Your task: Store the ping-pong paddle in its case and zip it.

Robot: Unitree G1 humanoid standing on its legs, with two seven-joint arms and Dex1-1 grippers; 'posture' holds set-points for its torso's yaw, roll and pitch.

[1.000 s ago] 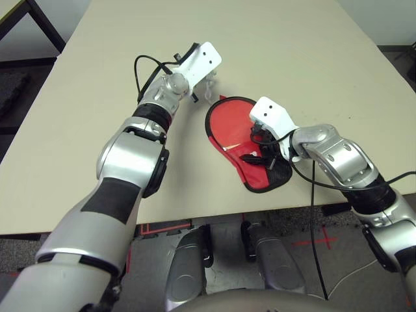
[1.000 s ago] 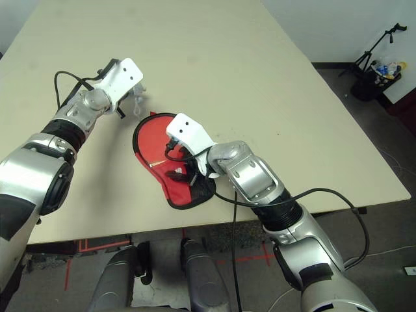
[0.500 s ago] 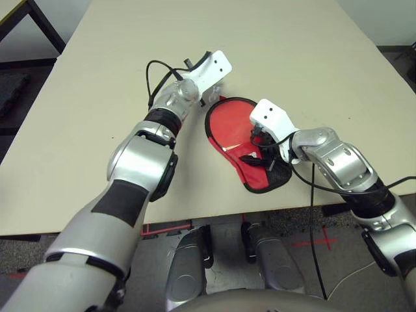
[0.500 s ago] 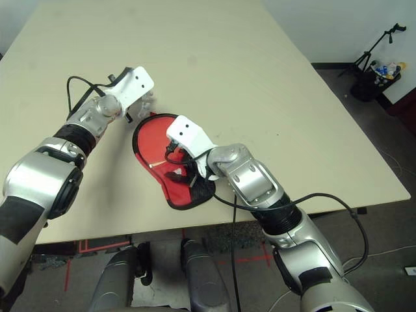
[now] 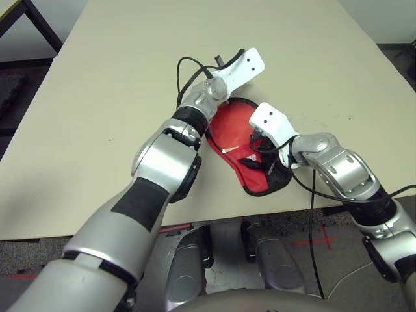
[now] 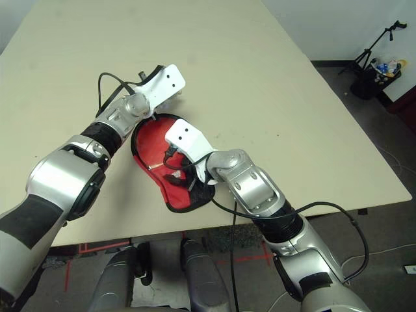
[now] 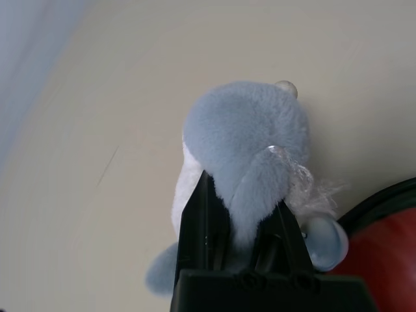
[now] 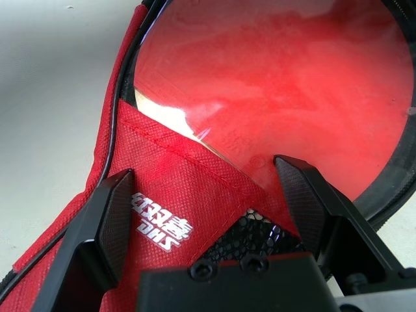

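The red case (image 5: 261,183) lies open on the table with its black zipper edging around it. The ping-pong paddle (image 5: 227,127) rests inside, its red face (image 8: 273,84) showing and a bit of light wood (image 8: 162,112) at the fabric flap. My left gripper (image 7: 244,195) is shut on a small grey-white plush toy (image 7: 244,130) just beyond the case's round far rim (image 7: 383,195). My right gripper (image 8: 211,188) hangs open over the case's narrow end, its fingers (image 8: 107,214) astride the mesh pocket with the white logo (image 8: 159,221).
The beige table (image 5: 117,58) stretches far to the left and back. Its near edge runs just below the case. Black cables loop off both wrists. On the floor at the far right stands a tripod (image 6: 374,45).
My left arm has swung to the right with the plush toy, from left of the case to over its far rim. The right gripper has stayed over the case's narrow end.
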